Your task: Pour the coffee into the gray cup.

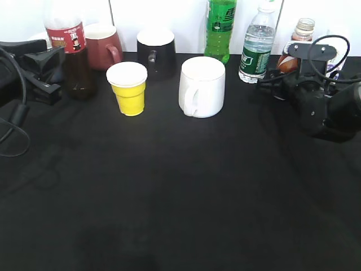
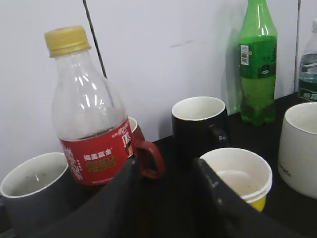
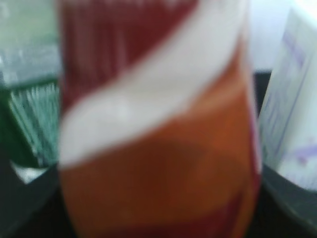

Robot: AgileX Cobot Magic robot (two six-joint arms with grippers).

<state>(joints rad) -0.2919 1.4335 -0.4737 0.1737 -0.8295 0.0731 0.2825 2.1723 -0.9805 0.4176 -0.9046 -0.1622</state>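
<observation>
The front half of the black desk [image 1: 180,214] lies bare. Farther back, a yellow paper cup [image 1: 128,88] with a white rim stands just left of a white mug [image 1: 202,86] whose handle faces forward-left. Behind them sit a black mug [image 1: 156,52] and a dark red mug [image 1: 104,46], with a cola bottle [image 1: 72,51] bearing a red label at the left. A green soda bottle [image 1: 220,29] and a clear water bottle [image 1: 257,43] stand against the white wall.

The left tool [image 2: 168,198] is held high at the desk's left edge. In the left wrist view its two dark fingers [image 2: 218,203] are spread apart with nothing between them, so it is released. Just beyond them stands the cola bottle, and to its left, close against the wall, the gray cup [image 2: 30,191] sits upright, its cream interior showing.

The right tool [image 1: 282,79] is at the far right of the desk, reaching toward the coffee bottle [image 1: 297,42], whose cap and neck show above the arm in the exterior view. In the right wrist view the blurred brown-and-red bottle body [image 3: 158,129] fills the gap between the fingers; I cannot tell whether they press on it. The coffee is well apart from the gray cup, on opposite ends of the back row.
</observation>
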